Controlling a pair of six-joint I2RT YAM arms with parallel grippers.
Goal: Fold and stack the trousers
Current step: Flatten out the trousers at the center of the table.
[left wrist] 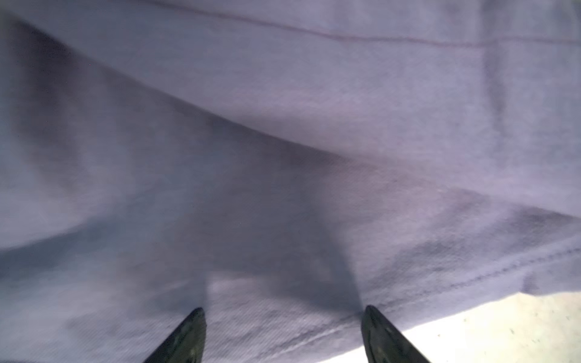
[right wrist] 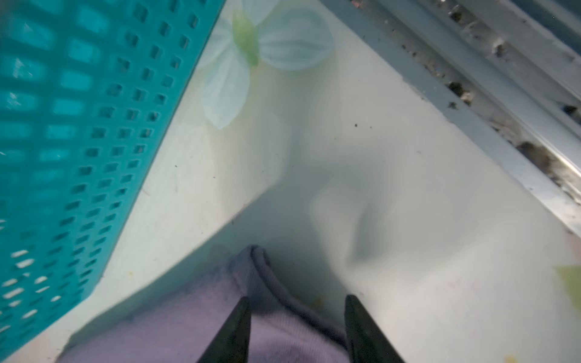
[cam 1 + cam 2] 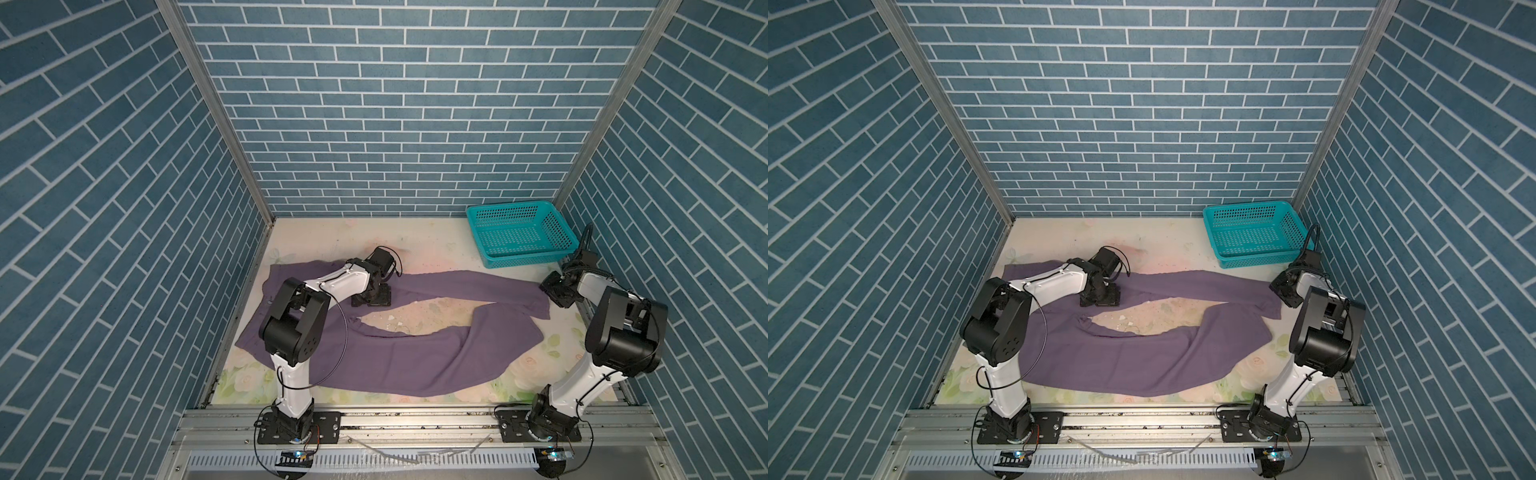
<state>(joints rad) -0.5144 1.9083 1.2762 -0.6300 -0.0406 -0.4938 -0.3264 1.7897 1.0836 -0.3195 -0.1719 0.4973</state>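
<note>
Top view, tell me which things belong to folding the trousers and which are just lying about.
Belongs to the job:
- trousers, spread out on the table
- left pincer, open over the cloth
- right pincer, open at a leg end

Just lying about:
- basket, in the far corner
- white scraps, between the legs

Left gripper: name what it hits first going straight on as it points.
Most likely the trousers: the left gripper points down at the cloth, which fills the wrist view beyond its open jaws.
</note>
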